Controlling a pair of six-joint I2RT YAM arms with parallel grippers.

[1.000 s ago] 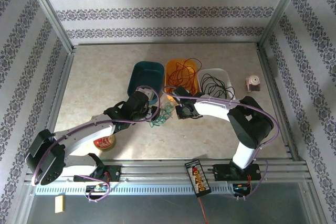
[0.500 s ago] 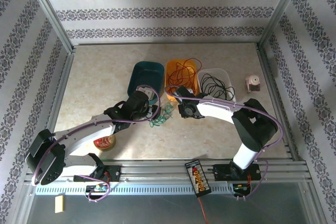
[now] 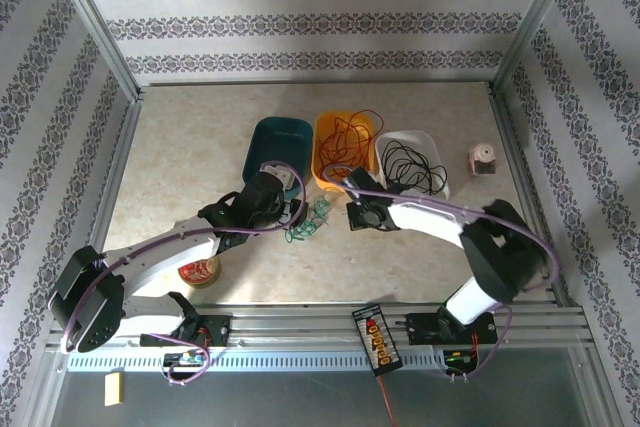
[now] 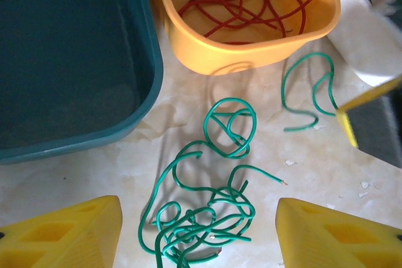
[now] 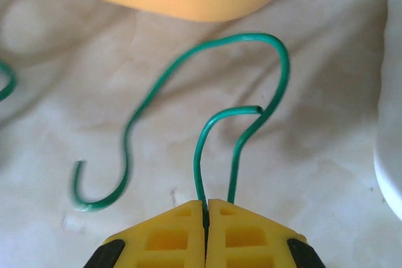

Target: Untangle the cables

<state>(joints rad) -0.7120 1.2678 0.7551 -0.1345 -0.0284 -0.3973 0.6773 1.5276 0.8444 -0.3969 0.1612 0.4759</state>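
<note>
Green cables (image 3: 312,217) lie on the table (image 3: 190,147), just in front of the orange bin (image 3: 322,152) that holds red cables (image 3: 350,137), and near the white bin (image 3: 400,134) with black cables (image 3: 408,162). From the left wrist, your left hand (image 4: 198,214) stands open above the tangled green cables and grips nothing. From the right wrist, your right hand (image 5: 206,208) is closed on one loose green cable (image 5: 248,37), which it holds just above the table in front of the orange bin.
</note>
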